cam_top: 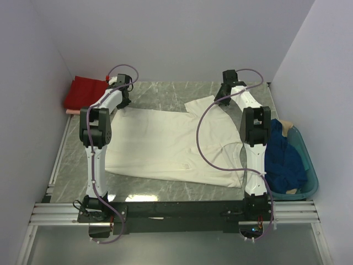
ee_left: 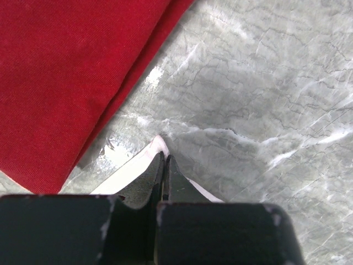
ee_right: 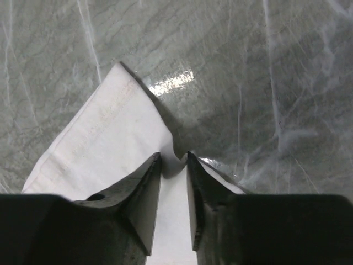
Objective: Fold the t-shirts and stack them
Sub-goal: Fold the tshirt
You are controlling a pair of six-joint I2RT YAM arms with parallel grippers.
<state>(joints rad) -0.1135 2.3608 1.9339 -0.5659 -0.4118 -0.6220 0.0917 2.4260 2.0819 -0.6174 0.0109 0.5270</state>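
A cream-white t-shirt [cam_top: 165, 143] lies spread flat across the marble table. My left gripper [cam_top: 124, 104] is at its far left corner. In the left wrist view that gripper [ee_left: 165, 157] is shut, with a strip of the cream cloth [ee_left: 127, 174] pinched under its tips. My right gripper [cam_top: 222, 99] is at the far right sleeve. Its jaws [ee_right: 174, 157] stand a little apart and straddle the sleeve's cream fabric [ee_right: 105, 138]. A folded red t-shirt [cam_top: 83, 93] [ee_left: 71, 72] lies at the back left on a pale pink one [cam_top: 70, 112]. A dark blue t-shirt [cam_top: 281, 160] fills the basket.
The teal plastic basket [cam_top: 311, 171] stands at the table's right edge beside the right arm. White walls close in the table at the back and on both sides. A metal rail [cam_top: 176, 212] runs along the near edge by the arm bases.
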